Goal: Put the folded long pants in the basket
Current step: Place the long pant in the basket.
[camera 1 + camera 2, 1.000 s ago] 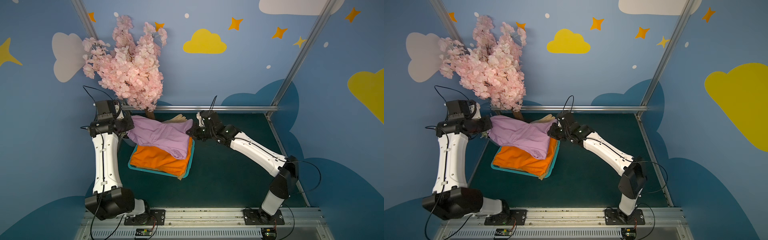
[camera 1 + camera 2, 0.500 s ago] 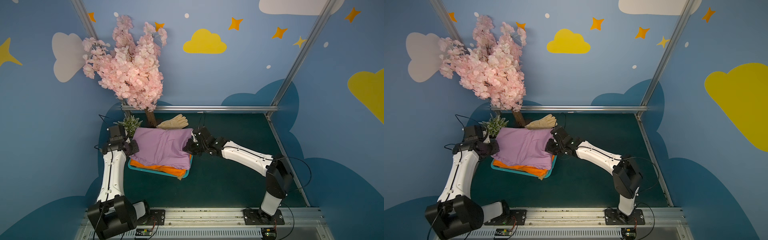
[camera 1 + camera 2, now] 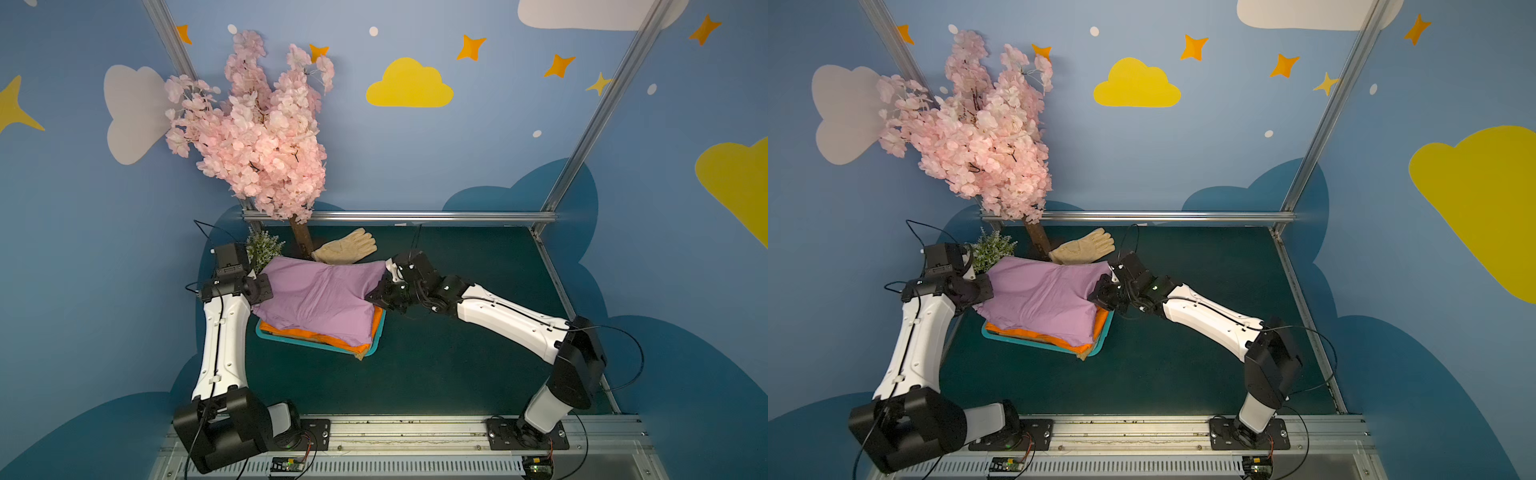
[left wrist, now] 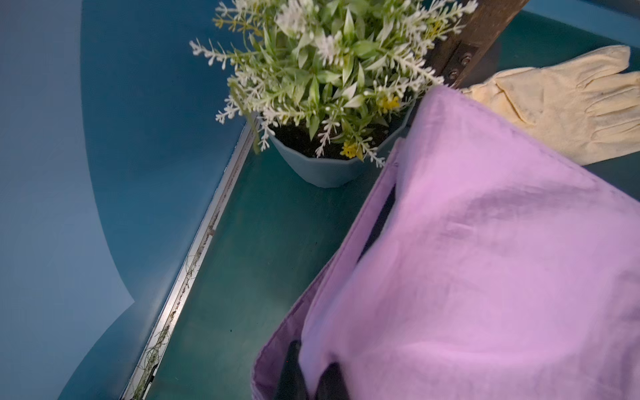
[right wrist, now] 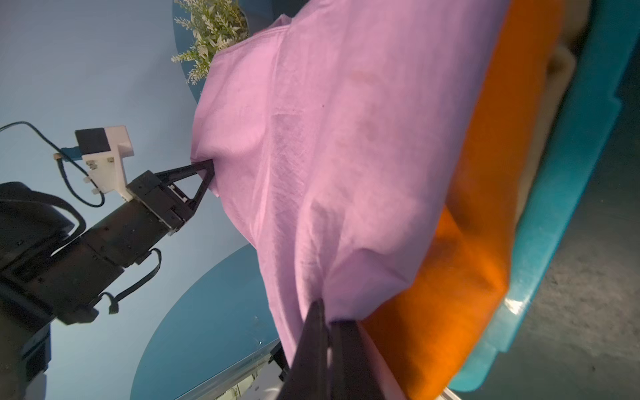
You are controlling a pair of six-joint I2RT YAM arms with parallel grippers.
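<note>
The left arm (image 3: 227, 345) and right arm (image 3: 511, 322) have white shells, black joints and thin black cables (image 3: 218, 332). The left claw (image 5: 209, 171) is black and triangular.

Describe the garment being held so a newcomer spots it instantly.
Before the pink blossom tree sits a teal basket. The lilac pants stretch above it, held by the left gripper and right gripper; the orange pants beneath lie in the basket.
</note>
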